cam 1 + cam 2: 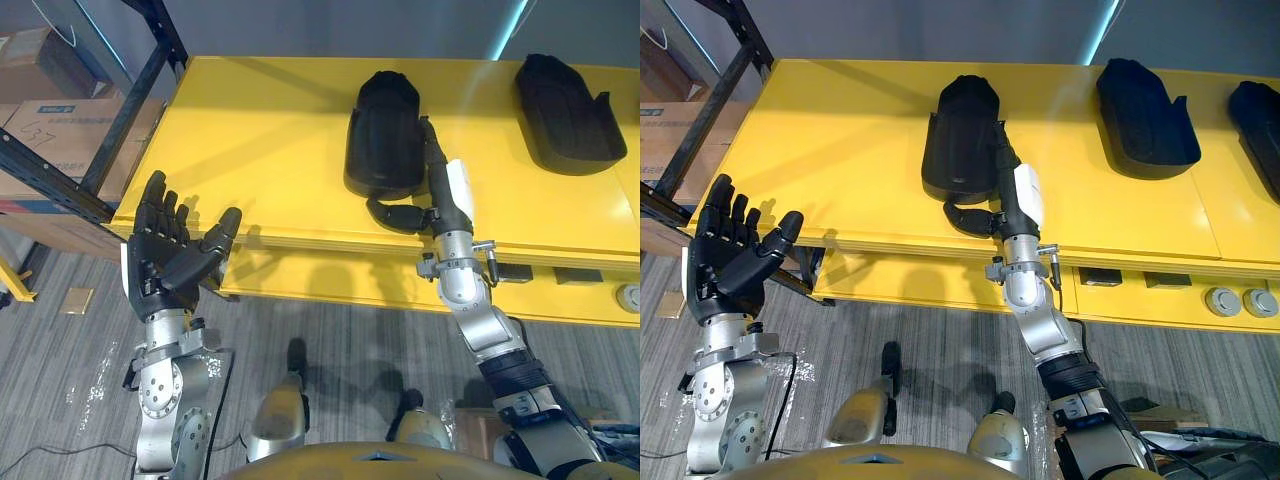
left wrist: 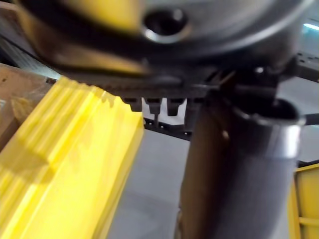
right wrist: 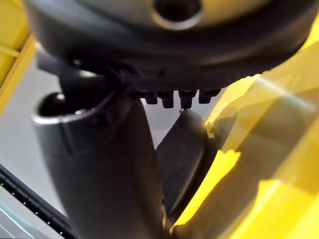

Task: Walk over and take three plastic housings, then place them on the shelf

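Yellow table (image 1: pixel 260 150) runs across the room ahead of the robot, with grey carpet (image 1: pixel 330 330) below its front edge. 3 black plastic housings lie on top, spaced along it. The first housing (image 1: pixel 385 130) sits roughly in the middle, close to the near edge. The second housing (image 1: pixel 565 100) lies well off to the right and a little further back. The third housing (image 1: pixel 1260 115) is further right again, cut off by the side of the right eye view.

The right hand (image 1: pixel 445 185) reaches over the table's edge and lies along the right flank of the first housing. Its fingers (image 1: pixel 430 140) are stretched out straight against that side. Its thumb (image 1: pixel 395 213) bends inward across the housing's near end, low on the table; from where I stand I cannot tell whether the thumb touches the plastic. The housing rests flat on the table.

The left hand (image 1: pixel 170 245) is held up off the table's left corner, palm turned inward, fingers spread wide and holding nothing.

Off to the left stands a dark metal shelf frame (image 1: pixel 130 100), with cardboard boxes (image 1: pixel 50 120) behind it.
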